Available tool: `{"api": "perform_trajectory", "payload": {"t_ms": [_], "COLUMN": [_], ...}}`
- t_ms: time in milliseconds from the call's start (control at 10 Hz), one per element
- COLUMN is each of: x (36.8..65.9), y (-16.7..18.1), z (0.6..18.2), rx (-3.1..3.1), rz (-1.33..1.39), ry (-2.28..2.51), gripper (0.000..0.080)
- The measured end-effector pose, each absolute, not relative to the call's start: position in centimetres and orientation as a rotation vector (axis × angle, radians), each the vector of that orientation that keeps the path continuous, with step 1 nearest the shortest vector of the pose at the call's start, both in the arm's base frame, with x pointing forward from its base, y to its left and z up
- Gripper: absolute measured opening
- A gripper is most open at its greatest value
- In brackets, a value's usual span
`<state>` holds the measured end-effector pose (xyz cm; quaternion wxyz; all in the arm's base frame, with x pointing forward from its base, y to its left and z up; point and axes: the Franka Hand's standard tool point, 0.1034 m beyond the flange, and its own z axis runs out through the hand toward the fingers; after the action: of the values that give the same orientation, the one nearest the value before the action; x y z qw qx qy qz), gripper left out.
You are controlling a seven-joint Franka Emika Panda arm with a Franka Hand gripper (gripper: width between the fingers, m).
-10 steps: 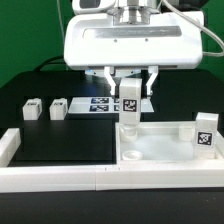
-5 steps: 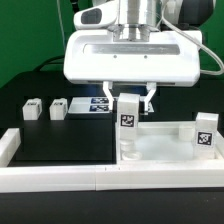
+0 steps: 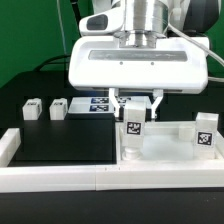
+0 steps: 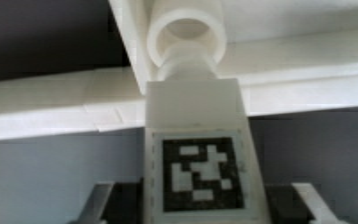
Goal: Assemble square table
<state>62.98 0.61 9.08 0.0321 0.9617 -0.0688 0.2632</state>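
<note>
White plastic made up most of the scene on the black table [image 3: 60, 145]. The hand [image 3: 136, 108] was part-way closed, its two fingers [image 3: 153, 103] pressed on the upper end of one short leg [image 3: 133, 132], which it held upright with the black-and-white tag facing the exterior camera. The leg's lower end was down at the corner of the square slab [image 3: 165, 152] on the exterior view's left. From the wrist view the leg pointed straight at a round corner socket [image 4: 190, 35], though I could not tell whether it was seated in it. A second leg [image 3: 205, 135] stood upright at the slab's corner on the exterior view's right. Two more legs [image 3: 32, 110] lay apart from the slab on the table, near the marker board [image 3: 98, 103]. Long white rails [image 3: 60, 178] bordered the front.
</note>
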Motion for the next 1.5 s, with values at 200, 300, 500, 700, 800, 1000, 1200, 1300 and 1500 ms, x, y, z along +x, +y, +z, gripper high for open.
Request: {"api": "perform_trajectory", "payload": {"t_ms": [200,300,500,700,800,1000,1200,1300,1500], "x": [62.8,62.6,62.2,62.0,61.8,61.9,61.8,61.8,61.4], "y": [0.6,0.7,1.1,1.5,1.6,1.5,1.2,1.1,0.9], "z": [9.0,9.0,9.0,9.3,9.0,9.0,9.0,9.0,8.7], "rx": [2.932,2.925,2.923,2.928,2.927,2.917,2.913,2.913,2.911], "rz": [0.869,0.881,0.887,0.888,0.884,0.899,0.896,0.891,0.885], "ry": [-0.201,-0.196,-0.184,-0.177,-0.171,-0.165,-0.156,-0.154,-0.156], "gripper": [0.029,0.029,0.029,0.029,0.029,0.029,0.029,0.029,0.029]}}
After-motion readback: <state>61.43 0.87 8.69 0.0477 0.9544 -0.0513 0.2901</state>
